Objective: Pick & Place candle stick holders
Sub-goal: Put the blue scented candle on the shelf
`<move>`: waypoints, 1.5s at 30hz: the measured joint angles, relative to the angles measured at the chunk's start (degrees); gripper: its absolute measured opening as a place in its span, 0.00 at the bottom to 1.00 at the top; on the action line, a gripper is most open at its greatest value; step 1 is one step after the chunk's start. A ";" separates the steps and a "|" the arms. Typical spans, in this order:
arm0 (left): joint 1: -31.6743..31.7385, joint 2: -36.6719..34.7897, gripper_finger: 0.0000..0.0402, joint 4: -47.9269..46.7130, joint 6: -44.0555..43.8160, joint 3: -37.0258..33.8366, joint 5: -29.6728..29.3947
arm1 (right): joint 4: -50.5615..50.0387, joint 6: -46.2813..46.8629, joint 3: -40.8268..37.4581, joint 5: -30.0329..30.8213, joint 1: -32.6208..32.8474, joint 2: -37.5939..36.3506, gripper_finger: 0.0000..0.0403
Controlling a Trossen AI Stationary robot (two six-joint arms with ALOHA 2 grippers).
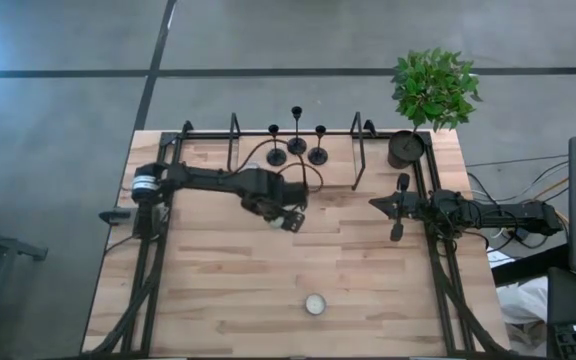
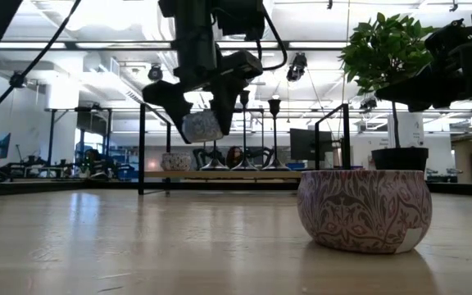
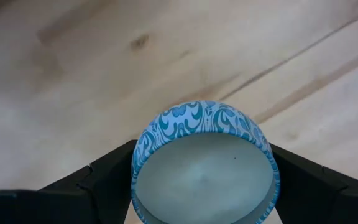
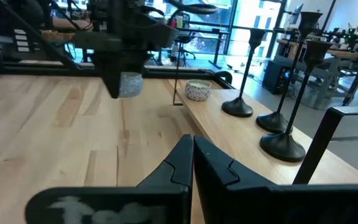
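Three black candle stick holders (image 1: 297,145) (image 4: 275,121) stand upright on their round bases in a row at the table's far edge. My left gripper (image 1: 286,218) hangs in front of them, above the table's middle, shut on a small round blue-patterned cup (image 3: 204,168) (image 2: 201,125). The cup is lifted off the wood. My right gripper (image 1: 376,203) (image 4: 192,146) waits shut and level at the right side, touching nothing. My left gripper pinches the cup between its two fingers (image 3: 104,180), one on each opposite side of the outer wall (image 3: 139,165). The fingers come from above, pointing steeply down. The cup sits upright, its open top toward the wrist, clear of the table.
A purple-patterned cup (image 1: 315,304) (image 2: 364,210) stands near the table's front edge. Another small patterned cup (image 4: 197,90) sits by the far edge. A dark pot with a green plant (image 1: 406,150) stands at the far right corner. Black frame posts (image 1: 360,160) rise along the far edge.
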 joint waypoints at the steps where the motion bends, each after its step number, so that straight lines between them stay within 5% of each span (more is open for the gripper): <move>1: 0.59 0.02 0.77 0.18 0.65 0.19 0.05 | -0.02 0.00 0.00 0.00 -0.01 0.00 0.02; 11: 5.47 1.12 0.77 0.77 5.39 2.92 0.11 | -0.02 0.00 0.00 0.00 0.00 -0.02 0.02; 45: 11.35 21.29 0.77 -12.93 28.01 31.00 -3.53 | -0.02 0.00 0.00 0.00 0.00 -0.02 0.02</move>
